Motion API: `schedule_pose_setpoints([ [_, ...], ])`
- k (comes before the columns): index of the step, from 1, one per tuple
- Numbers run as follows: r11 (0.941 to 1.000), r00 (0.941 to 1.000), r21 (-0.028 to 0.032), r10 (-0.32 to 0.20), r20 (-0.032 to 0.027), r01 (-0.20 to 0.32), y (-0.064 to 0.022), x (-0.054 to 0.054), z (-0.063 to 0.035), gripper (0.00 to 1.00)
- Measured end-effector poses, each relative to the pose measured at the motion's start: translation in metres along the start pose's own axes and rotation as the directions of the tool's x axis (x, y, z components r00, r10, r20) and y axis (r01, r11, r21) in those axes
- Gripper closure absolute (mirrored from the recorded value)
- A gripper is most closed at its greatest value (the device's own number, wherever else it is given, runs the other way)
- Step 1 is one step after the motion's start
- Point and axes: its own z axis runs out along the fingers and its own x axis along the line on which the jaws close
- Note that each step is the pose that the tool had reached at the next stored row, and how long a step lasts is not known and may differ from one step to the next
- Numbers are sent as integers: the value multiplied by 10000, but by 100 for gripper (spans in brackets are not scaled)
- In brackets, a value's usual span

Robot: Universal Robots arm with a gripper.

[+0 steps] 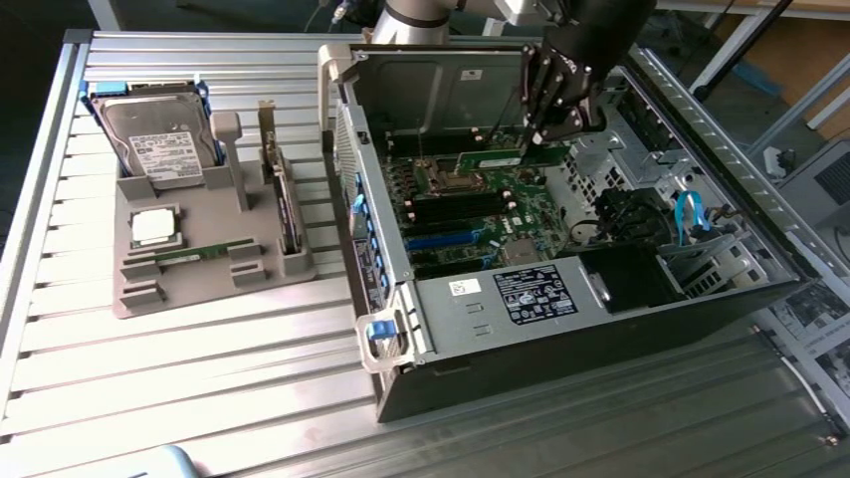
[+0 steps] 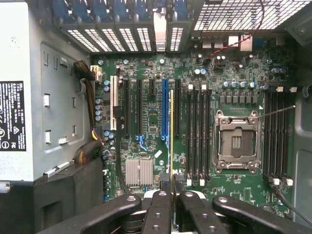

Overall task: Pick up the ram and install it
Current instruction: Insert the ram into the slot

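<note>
Gripper (image 1: 551, 139): closed on the ram (image 1: 489, 158), edge-on above the motherboard (image 2: 161, 141).
Ram position: inside the computer case (image 1: 558, 329), over the slots.
Twin stick (image 1: 199, 255): in the grey holder (image 1: 199, 269).
Progress: pickup done; seating apparently outstanding.

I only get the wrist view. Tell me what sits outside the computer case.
Observer: A grey holder tray stands on the slatted table, to the exterior view's left of the case.
Operator: List what it holds.
Observer: A second memory stick lying flat, a hard drive, a square processor chip and an upright expansion card.
Operator: Describe the ram from outside.
Observer: The ram hangs roughly level in the jaws of the gripper, inside the open case and apparently above the motherboard, not seated in a slot.
</note>
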Motion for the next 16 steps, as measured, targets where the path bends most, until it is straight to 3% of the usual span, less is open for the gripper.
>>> schedule_pose_setpoints([
  [16,10000,10000,0,0,-28,0,-1,-18,78,87],
])
